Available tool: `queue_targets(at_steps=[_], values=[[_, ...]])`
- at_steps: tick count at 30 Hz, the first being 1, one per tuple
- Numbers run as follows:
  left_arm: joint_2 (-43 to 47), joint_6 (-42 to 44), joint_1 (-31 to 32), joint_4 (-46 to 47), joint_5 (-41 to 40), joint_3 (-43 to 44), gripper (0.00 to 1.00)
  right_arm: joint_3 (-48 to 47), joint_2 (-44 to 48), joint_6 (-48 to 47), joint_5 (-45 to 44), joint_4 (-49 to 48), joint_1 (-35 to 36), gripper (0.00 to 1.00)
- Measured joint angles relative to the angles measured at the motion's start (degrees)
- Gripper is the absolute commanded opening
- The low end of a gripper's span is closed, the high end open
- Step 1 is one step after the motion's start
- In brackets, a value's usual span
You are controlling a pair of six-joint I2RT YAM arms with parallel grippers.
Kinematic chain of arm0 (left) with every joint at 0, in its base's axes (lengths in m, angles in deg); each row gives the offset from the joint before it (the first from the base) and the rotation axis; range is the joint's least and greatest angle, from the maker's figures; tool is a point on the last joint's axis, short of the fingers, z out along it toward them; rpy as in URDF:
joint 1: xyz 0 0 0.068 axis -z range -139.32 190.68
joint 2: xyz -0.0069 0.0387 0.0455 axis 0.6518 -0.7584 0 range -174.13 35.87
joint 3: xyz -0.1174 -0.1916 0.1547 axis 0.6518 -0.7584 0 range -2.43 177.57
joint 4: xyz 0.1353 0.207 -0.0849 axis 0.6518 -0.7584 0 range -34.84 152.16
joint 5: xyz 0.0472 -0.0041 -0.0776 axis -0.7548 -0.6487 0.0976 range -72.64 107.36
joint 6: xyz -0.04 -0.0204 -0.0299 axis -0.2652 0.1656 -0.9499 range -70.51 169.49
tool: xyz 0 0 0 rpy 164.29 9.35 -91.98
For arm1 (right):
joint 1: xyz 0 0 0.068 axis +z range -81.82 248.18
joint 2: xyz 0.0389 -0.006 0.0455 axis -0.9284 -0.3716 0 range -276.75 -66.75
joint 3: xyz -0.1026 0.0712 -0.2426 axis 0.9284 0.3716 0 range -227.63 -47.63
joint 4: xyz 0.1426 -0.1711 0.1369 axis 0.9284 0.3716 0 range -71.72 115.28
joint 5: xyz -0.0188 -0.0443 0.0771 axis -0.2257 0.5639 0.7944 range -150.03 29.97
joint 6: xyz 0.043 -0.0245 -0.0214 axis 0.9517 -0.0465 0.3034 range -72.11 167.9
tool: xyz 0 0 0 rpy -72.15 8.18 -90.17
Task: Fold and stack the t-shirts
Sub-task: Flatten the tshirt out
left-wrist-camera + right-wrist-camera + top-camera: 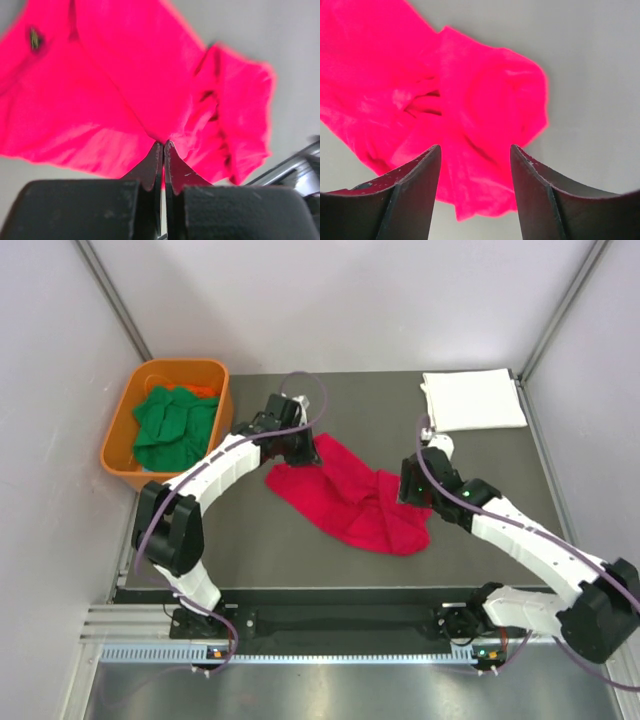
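The left gripper (164, 150) is shut and empty above the red t-shirt (350, 495), while the right gripper (475, 147) is hanging open over its crumpled end.

Your left gripper (163, 146) is closed and empty above the red t-shirt (100, 90); your right gripper (475, 150) points down, jaws apart.

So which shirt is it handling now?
On the grey tabletop, look to the middle. The crumpled bright red cloth t-shirt lies there; the white shirt is folded at the far right corner, the green ones are in the orange plastic tub.
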Motion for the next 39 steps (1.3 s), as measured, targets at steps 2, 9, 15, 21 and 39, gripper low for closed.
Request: queue_targets(at_steps=[2,9,15,21,39], values=[[-0.13,-0.50,-0.85,-0.17,0.85,2.99,0.00,-0.28,-3.56,-2.38,2.60,-2.99,0.00,0.55],[-1.81,-1.79,-4.24,-0.74,1.09,5.11,0.00,0.35,-12.52,-3.34,8.48,-10.82,0.94,0.62],[-5.18,-3.06,-8.74,-2.01,1.25,8.57,0.00,6.62,-13.90,-0.35,6.99,-15.72,5.62,0.59],[-6.38,-4.61,-10.64,-2.29,1.33,13.97,0.00,7.19,-19.63,2.23,-1.33,-14.84,6.80,0.08],[15.54,-0.85,-10.34,-10.43,-8.61,15.93,0.00,3.23,17.53,8.83,-14.53,12.68,-10.10,0.27]])
